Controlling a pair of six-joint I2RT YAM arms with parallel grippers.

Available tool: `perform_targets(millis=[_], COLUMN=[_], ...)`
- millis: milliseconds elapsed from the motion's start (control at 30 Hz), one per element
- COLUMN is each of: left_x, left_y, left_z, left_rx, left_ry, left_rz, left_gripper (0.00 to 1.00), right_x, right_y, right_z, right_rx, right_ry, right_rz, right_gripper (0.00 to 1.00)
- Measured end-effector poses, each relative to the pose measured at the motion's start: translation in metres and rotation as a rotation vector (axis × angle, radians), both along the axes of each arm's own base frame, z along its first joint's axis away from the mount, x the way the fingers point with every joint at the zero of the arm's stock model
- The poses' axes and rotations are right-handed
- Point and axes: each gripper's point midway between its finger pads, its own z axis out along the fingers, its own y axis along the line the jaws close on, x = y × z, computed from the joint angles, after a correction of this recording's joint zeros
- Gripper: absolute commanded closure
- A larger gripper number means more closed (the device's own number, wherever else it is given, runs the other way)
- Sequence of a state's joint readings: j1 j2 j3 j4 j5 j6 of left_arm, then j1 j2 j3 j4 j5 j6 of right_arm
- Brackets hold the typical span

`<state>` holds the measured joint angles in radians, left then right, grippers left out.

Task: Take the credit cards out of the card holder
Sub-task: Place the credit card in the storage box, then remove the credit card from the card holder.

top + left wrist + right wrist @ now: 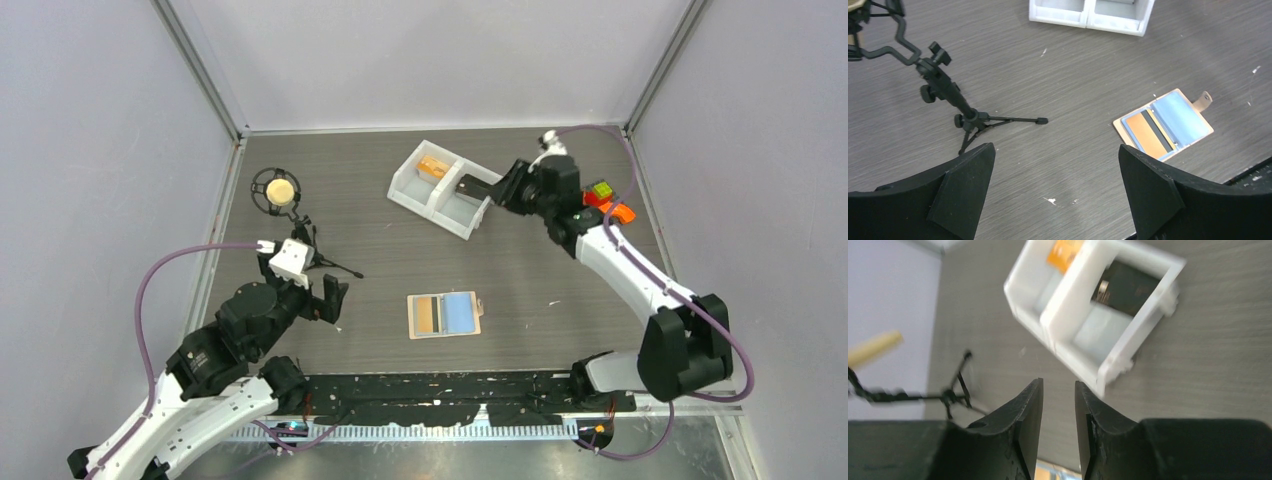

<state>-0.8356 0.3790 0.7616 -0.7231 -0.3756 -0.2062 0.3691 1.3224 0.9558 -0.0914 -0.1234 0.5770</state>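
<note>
Right wrist shows dark card [1122, 287] lying inside the white bin [1068, 305]

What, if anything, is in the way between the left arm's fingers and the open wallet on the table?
Nothing visible. Only bare table lies between the left fingers and the wallet, whose orange card lies uncovered. The small tripod stands off to the other side, out of that path.

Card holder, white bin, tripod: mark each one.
card holder [460, 313]: top external view, blue lining.
white bin [1118, 24]: left wrist view, near wall.
tripod [950, 91]: left wrist view, upright stem.
</note>
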Motion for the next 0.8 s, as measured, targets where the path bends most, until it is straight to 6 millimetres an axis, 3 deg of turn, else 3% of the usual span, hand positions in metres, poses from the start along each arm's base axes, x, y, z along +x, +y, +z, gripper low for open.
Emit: perform_targets(millis=[100,267,433,800], left_x=[-0.003,-0.010,-0.016,-0.015], left_y=[-0.008,-0.028,-0.054,-0.111], left_z=[-0.005,-0.032,-0.067,-0.137], left_rx=[-0.025,-0.082,-0.114,-0.175], left_ry=[0.030,0.140,0.305,0.597], left_rz=[-0.027,-0.070,-0.108,-0.140], left_gripper=[0.06,0.16,0.30,0.58], right_x=[-0.047,-0.110,-0.151,-0.172], right_y=[0.028,0.048,0.058,0.086], right_z=[-0.029,-0.078,-0.120,-0.129], right_rx=[-0.087,-0.093,-0.043,0.104], right_ry=[0.039,0.133,0.230,0.257], right_rz=[0.121,0.222,0.274,0.353], right_gripper=[0.54,0.59,0.68,0.68])
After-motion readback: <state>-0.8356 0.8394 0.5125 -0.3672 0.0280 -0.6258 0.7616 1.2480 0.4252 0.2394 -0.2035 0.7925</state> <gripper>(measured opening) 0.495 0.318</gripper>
